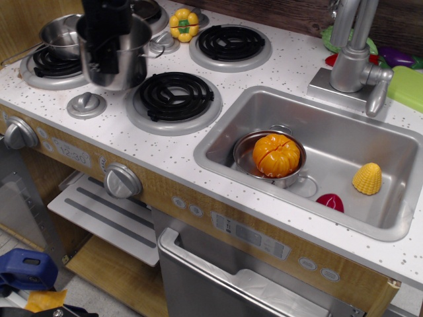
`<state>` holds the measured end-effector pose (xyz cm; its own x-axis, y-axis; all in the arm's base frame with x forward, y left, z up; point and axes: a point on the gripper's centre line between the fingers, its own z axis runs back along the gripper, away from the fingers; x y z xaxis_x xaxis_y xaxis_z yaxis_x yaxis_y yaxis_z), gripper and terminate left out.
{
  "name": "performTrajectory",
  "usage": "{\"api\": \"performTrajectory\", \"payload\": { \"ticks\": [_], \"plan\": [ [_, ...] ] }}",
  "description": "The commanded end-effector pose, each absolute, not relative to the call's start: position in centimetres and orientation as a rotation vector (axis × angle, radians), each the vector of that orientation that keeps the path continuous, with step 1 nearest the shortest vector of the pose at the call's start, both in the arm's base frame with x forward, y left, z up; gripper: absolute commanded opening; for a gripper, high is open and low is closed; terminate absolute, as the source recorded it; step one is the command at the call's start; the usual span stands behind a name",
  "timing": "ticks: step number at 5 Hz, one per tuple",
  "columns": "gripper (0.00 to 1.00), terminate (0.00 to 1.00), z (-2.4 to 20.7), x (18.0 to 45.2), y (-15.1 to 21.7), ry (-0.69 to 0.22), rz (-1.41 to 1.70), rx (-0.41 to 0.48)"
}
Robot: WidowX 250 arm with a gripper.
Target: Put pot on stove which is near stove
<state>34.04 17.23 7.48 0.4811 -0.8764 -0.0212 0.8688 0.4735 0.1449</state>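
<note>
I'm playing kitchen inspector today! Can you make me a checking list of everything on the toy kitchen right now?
Surface: white speckled counter with four coil burners and a sink.
Job's things: tall steel pot appears lifted, between the front-left burner and the front-middle stove, which is bare.
Clutter: shallow pan on the front-left burner; yellow toy pepper by the back burners; low pot with an orange pumpkin, a yellow corn piece and a red piece in the sink.
Grippers: black gripper grips the pot's rim.
Cables: nothing seen.
Surroundings: faucet, knobs, oven door below.
</note>
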Motion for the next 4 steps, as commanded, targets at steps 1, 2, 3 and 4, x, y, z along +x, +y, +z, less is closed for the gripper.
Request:
{"api": "performTrajectory", "payload": {
  "ticks": [1, 2, 3, 4],
  "plan": [
    [0.00, 0.00, 10.3, 37.2, 14.6, -0.158, -1.010, 0.180],
    [0.00, 0.00, 9.9, 38.0, 12.6, -0.173, -0.932, 0.131],
    [0.00, 0.00, 9.6, 37.9, 11.0, -0.177, -0.834, 0.098],
    [0.00, 0.00, 9.1, 37.8, 9.9, -0.186, -0.781, 0.070]
  ]
}}
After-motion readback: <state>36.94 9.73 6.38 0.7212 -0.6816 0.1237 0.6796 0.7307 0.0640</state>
